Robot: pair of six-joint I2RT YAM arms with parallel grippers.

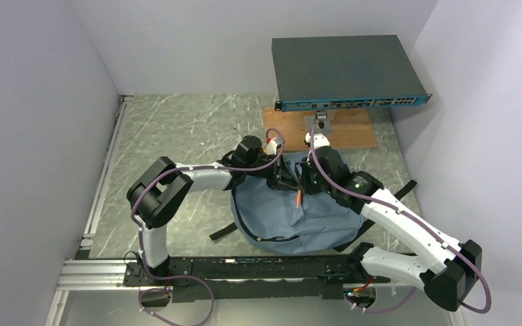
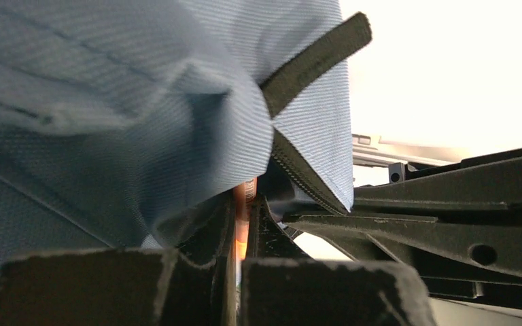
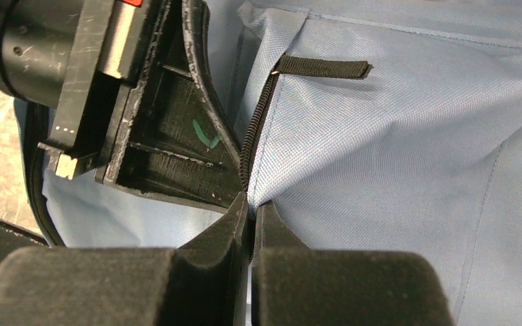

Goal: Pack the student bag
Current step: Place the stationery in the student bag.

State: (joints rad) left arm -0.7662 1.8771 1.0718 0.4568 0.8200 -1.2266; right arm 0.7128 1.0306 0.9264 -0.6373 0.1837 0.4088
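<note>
Student bag (image 1: 292, 221): zipper edge pinched by the closed right fingers, orange pen-like item by the closed left fingers (image 2: 211, 238).

White shells, black joints on left arm (image 1: 204, 178) and right arm (image 1: 408, 224); purple cables (image 1: 486, 288); black jaws.

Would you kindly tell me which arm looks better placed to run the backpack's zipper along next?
Probably the right. The right gripper is shut right on the zipper, whose coil runs straight up from its tips. The left gripper holds an orange pen-like item beside it, so it is less free.
</note>
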